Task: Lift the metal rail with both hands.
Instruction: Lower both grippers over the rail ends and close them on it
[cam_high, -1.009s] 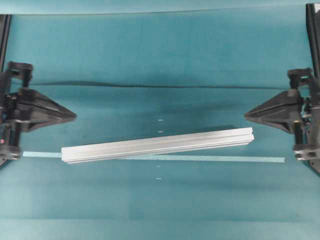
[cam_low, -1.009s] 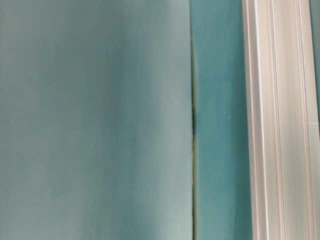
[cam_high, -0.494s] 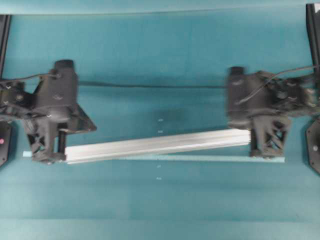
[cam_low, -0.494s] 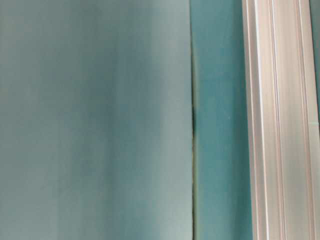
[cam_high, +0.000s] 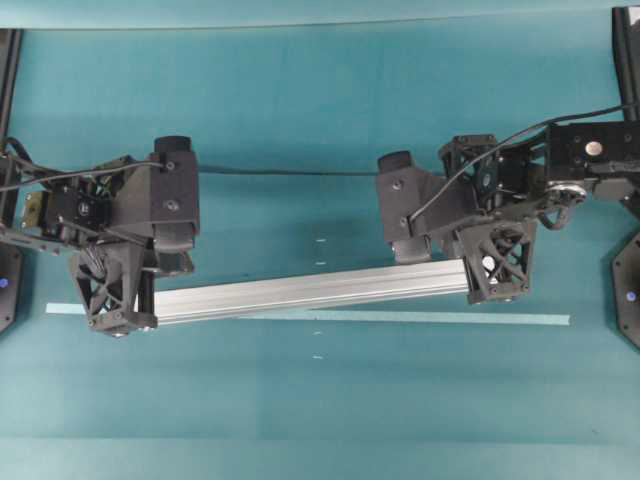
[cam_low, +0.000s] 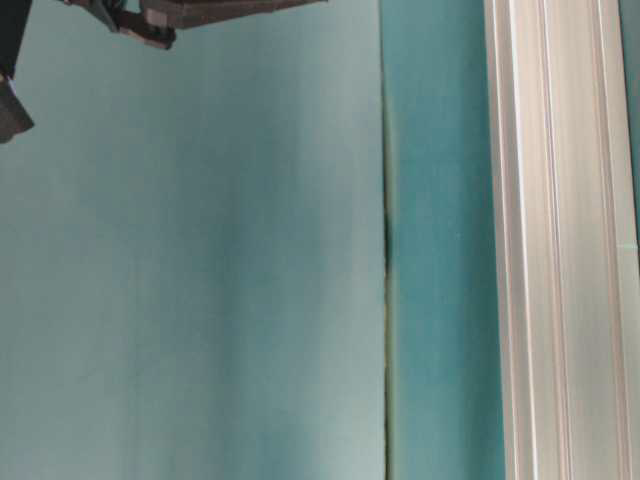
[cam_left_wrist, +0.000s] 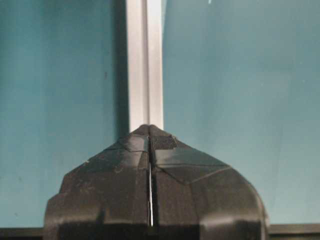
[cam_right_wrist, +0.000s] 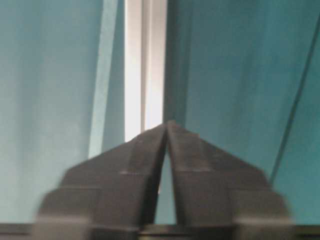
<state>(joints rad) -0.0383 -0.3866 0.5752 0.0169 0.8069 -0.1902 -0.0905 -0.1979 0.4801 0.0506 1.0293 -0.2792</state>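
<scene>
The metal rail (cam_high: 310, 290) lies on the teal table, slightly tilted, its right end higher in the overhead view. It also shows in the table-level view as a grooved bar (cam_low: 560, 250). My left gripper (cam_high: 120, 322) hangs over the rail's left end, fingers together, and the rail (cam_left_wrist: 145, 65) runs away from its tips (cam_left_wrist: 150, 127). My right gripper (cam_high: 495, 293) sits over the rail's right end. A narrow wedge of teal shows between its fingers (cam_right_wrist: 166, 125), with nothing in the gap. The rail (cam_right_wrist: 145, 65) stretches ahead of it.
A thin pale tape strip (cam_high: 450, 318) runs along the table just below the rail, and it also appears in the right wrist view (cam_right_wrist: 102, 75). A dark seam (cam_high: 290, 172) crosses the table behind the arms. Arm bases stand at both side edges.
Both arms have swung in from the table's sides to the rail's two ends. A narrow gap has appeared between the right gripper's fingers. The rail lies about where it was.
</scene>
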